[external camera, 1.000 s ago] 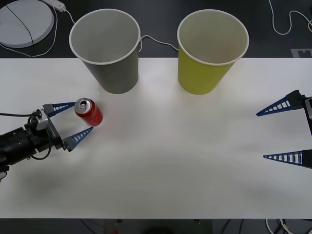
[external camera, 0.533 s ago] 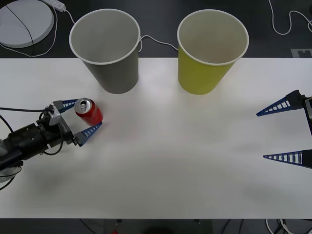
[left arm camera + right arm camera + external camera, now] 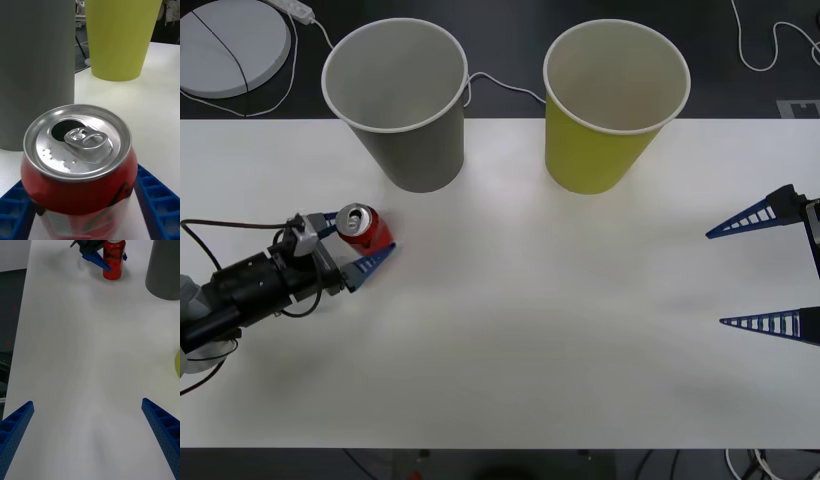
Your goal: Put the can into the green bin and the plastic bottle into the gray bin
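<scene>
The can (image 3: 366, 230), small and red with a silver top, stands upright on the white table in front of the gray bin (image 3: 405, 130). My left gripper (image 3: 364, 233) is closing on the can, one blue finger on each side; in the left wrist view the can (image 3: 78, 165) sits between them. The green bin (image 3: 605, 140) stands upright to the right of the gray one. My right gripper (image 3: 715, 279) hangs open over the table's right side, far from the can (image 3: 113, 258). The plastic bottle is out of view.
A white round disc (image 3: 230, 40) and cables lie on the dark floor beyond the table's far edge. Bare white tabletop (image 3: 550, 320) stretches between the two grippers.
My left gripper has slid forward around the can and its fingers are closing in on the can's sides. The right arm has not moved.
</scene>
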You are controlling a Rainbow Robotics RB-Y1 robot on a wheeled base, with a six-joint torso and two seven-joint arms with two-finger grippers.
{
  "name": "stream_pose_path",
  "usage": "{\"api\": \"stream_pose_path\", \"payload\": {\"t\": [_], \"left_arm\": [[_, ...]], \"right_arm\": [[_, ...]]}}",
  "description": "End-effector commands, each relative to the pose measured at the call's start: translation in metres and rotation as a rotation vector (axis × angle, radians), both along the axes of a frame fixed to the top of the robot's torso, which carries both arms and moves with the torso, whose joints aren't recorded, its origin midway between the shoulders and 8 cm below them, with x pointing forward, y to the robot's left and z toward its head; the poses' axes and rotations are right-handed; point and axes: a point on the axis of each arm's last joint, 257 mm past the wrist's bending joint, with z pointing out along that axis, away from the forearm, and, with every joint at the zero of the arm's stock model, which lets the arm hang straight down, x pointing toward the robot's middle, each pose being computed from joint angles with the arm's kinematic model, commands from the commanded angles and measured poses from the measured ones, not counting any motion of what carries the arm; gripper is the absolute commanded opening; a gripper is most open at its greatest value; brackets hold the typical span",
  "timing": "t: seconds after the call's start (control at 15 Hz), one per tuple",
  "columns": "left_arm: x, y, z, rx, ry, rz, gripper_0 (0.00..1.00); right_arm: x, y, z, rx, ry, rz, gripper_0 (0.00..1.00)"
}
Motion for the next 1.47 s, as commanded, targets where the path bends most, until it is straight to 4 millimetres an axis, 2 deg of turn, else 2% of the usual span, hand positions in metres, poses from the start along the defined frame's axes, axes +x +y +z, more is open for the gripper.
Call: {"api": "stream_pose_path", "payload": {"t": [0.07,0.53,0.87,1.27,1.47], "left_arm": [[0.000,0.000,0.001,-0.001,-0.001,-0.002,0.00],[-0.003,0.000,0.004,-0.014,0.000,-0.017,0.00],[-0.012,0.012,0.011,0.003,0.018,-0.055,0.00],[-0.037,0.020,0.041,0.025,0.154,-0.173,0.00],[-0.050,0.026,0.058,0.118,0.200,-0.196,0.00]], "right_arm": [[0.000,0.000,0.000,0.000,0.000,0.000,1.00],[0.000,0.000,0.000,0.000,0.000,0.000,1.00],[0.000,0.000,0.000,0.000,0.000,0.000,1.00],[0.000,0.000,0.000,0.000,0.000,0.000,1.00],[0.000,0.000,0.000,0.000,0.000,0.000,1.00]]}}
